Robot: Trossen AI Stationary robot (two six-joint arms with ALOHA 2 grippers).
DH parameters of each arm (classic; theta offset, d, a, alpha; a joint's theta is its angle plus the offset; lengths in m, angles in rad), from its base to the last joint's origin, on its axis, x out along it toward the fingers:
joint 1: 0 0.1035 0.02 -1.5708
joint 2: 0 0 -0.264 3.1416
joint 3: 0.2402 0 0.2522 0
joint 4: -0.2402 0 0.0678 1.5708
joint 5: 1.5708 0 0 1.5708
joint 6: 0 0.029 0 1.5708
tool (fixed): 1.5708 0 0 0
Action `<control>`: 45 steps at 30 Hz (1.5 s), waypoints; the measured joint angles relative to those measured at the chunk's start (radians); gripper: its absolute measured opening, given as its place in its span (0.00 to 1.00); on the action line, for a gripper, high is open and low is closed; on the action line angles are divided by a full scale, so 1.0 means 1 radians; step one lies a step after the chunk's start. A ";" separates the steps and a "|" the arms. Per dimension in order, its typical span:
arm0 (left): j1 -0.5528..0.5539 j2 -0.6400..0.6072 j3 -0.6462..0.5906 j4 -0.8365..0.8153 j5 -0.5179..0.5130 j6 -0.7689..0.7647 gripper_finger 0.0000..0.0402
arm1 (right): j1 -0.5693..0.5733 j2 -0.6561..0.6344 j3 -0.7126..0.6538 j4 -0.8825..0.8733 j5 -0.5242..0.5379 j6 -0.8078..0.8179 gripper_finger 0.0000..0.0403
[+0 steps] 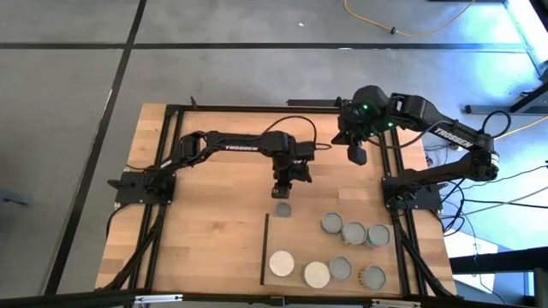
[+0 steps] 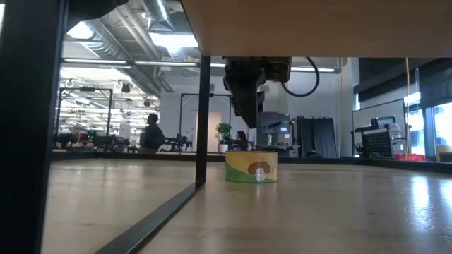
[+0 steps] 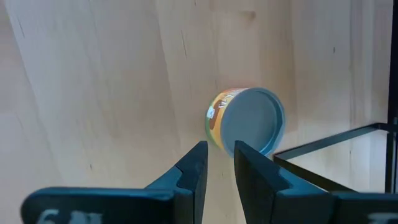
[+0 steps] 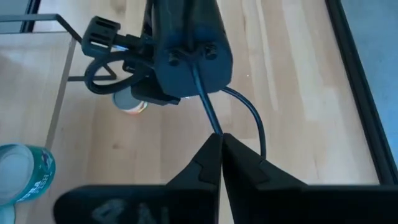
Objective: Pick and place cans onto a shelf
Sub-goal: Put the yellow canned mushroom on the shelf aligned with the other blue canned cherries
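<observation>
L fingers [image 3: 199, 168] slightly parted | over round grey-topped can [image 3: 249, 121], yellow label | R gripper [image 4: 222, 158] clenched | wood shelf [image 1: 295, 235], seemingly smooth

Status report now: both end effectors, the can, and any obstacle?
Left end effector above the yellow can, nearly shut, empty. Right end effector shut, waiting at table's far side. Can upright beside the shelf. Nothing in the way.

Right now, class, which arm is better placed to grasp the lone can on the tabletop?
Left. The left gripper hovers just behind the green-yellow can; the right gripper waits farther off, shut.
</observation>
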 joint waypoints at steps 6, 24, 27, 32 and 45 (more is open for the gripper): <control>0.022 0.000 0.000 -0.046 0.002 0.010 0.18 | 0.000 0.000 0.000 0.003 0.000 -0.028 0.04; 0.010 0.005 -0.081 -0.023 -0.136 -0.030 0.18 | 0.000 0.001 0.000 0.076 0.086 -0.102 0.04; 0.004 0.005 -0.099 -0.015 -0.169 -0.029 0.18 | 0.000 0.000 0.000 0.076 0.086 -0.102 0.04; -0.006 0.005 -0.126 0.013 -0.177 -0.045 0.18 | 0.000 0.001 0.000 0.075 0.086 -0.102 0.04; 0.003 -0.005 -0.135 0.013 -0.057 -0.116 0.18 | 0.000 0.001 0.000 0.074 0.087 -0.102 0.04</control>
